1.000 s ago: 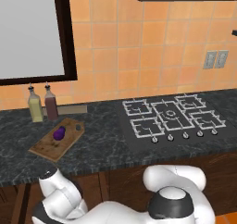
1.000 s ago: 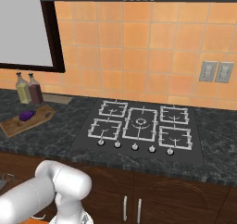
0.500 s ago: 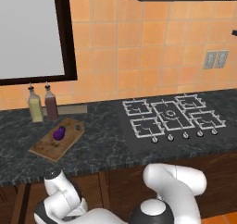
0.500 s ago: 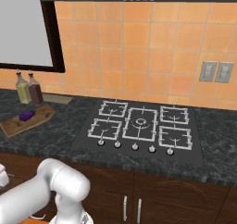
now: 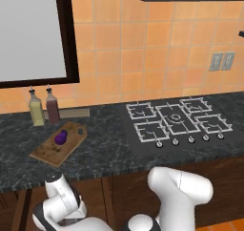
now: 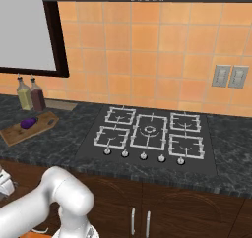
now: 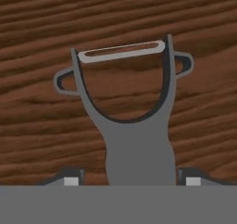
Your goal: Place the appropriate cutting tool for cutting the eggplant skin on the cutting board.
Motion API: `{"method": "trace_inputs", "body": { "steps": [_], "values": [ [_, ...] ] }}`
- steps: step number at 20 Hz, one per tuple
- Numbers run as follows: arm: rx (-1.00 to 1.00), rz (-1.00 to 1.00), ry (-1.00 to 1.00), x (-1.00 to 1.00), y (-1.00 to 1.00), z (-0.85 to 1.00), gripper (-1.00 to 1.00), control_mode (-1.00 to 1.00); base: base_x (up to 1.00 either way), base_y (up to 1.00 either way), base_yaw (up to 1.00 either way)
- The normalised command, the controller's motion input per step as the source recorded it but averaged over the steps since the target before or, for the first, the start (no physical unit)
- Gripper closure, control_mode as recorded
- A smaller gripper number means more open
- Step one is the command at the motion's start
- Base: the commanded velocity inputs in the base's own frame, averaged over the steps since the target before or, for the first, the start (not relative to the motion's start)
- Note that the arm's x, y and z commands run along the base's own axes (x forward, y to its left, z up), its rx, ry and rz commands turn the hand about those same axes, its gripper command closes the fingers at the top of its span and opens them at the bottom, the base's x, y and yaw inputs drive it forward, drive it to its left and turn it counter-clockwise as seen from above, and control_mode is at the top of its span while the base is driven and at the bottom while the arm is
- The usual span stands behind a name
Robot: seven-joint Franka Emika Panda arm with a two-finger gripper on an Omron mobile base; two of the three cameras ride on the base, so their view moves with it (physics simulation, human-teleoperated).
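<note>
Grey peeler (image 7: 134, 140) between narrower-set fingers (image 7: 70, 177)

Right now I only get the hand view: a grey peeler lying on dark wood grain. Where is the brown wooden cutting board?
Observer: The brown wooden cutting board lies on the dark speckled counter, left of the black gas stove.
Operator: Is anything on it?
Observer: A small glossy dark-purple eggplant sits on its far half. The near half looks bare.
Operator: Anything crowding it?
Observer: Two glass bottles, one yellowish and one dark red, stand upright just behind it, by the tiled wall.
</note>
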Motion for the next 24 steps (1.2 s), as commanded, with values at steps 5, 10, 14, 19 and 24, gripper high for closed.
{"method": "trace_inputs", "body": {
  "steps": [5,10,14,19,24],
  "values": [
    [0.01,0.0,-0.02,0.0,0.0,-0.54,1.0,-1.0,0.0,0.0,0.0],
    [0.03,0.0,-0.01,-0.13,0.0,-0.12,1.0,-1.0,0.0,0.0,0.0],
    [0.0,-0.06,-0.14,-0.86,-0.13,0.14,1.0,-1.0,0.0,0.0,0.0],
    [0.0,-0.1,-0.1,-0.77,-0.11,0.5,1.0,-1.0,0.0,0.0,0.0],
    [0.0,-0.2,-0.03,-0.52,-0.01,0.96,1.0,-1.0,0.0,0.0,0.0]
  ]
}}
